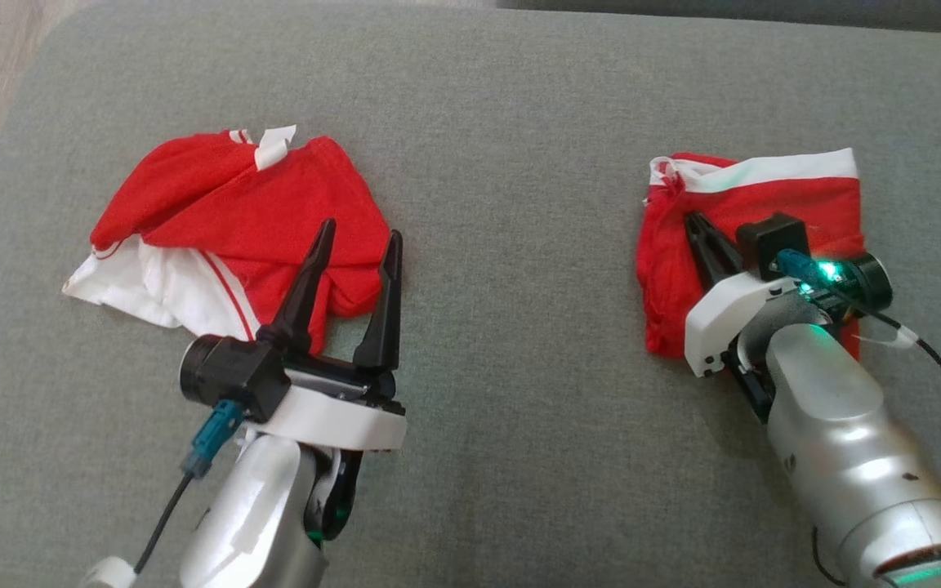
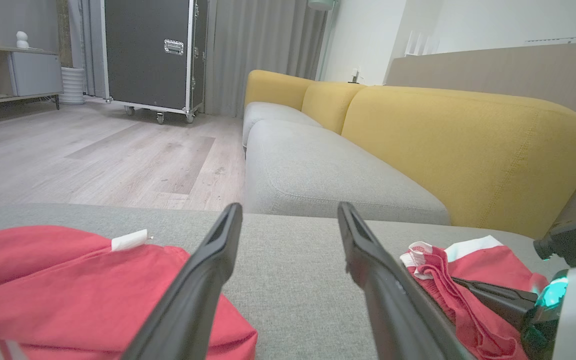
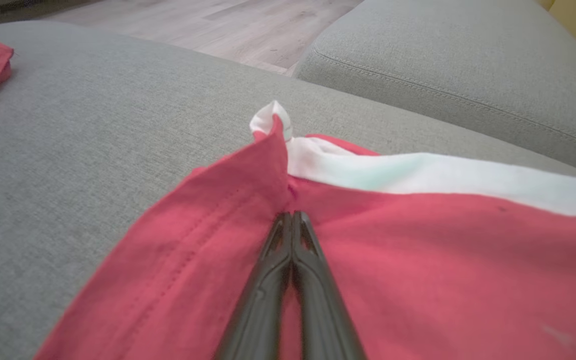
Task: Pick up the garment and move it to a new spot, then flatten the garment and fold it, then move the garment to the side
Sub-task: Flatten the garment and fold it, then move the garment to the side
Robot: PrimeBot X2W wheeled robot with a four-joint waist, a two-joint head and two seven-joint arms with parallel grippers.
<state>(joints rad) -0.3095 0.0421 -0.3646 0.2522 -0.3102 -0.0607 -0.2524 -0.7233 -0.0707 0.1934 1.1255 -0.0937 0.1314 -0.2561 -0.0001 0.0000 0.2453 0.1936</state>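
- A broad grey upholstered cushion (image 1: 519, 122) carries everything. The left wrist view shows a yellow-backed sofa (image 2: 468, 140) with grey seats behind it, a pale wooden floor (image 2: 93, 160) and a black wheeled case (image 2: 148, 50) by the curtains.
- Two red garments lie on the cushion, well apart, one on the robot's left and one on its right.
- The crumpled garment (image 1: 250, 212) on the left is a loose heap of red cloth. White fabric with red stripes spills out at its lower left, and a small white tag (image 1: 274, 145) sticks up at its far edge.
- The folded garment (image 1: 797, 204) on the right lies as a flatter, roughly square packet, with a white band (image 3: 418, 175) along its far edge.
- The left gripper (image 1: 361, 230) hovers over the near right edge of the crumpled garment. Its fingers are spread wide and hold nothing, and the wrist view shows bare grey cushion between them.
- The right gripper (image 3: 292, 216) rests low on the folded garment near its left edge. Its fingers are pressed together, and their tips are pinched on a raised ridge of the red cloth just short of the white band.
- To the left of those tips, the cloth stands up in a small peak with a white corner on top.
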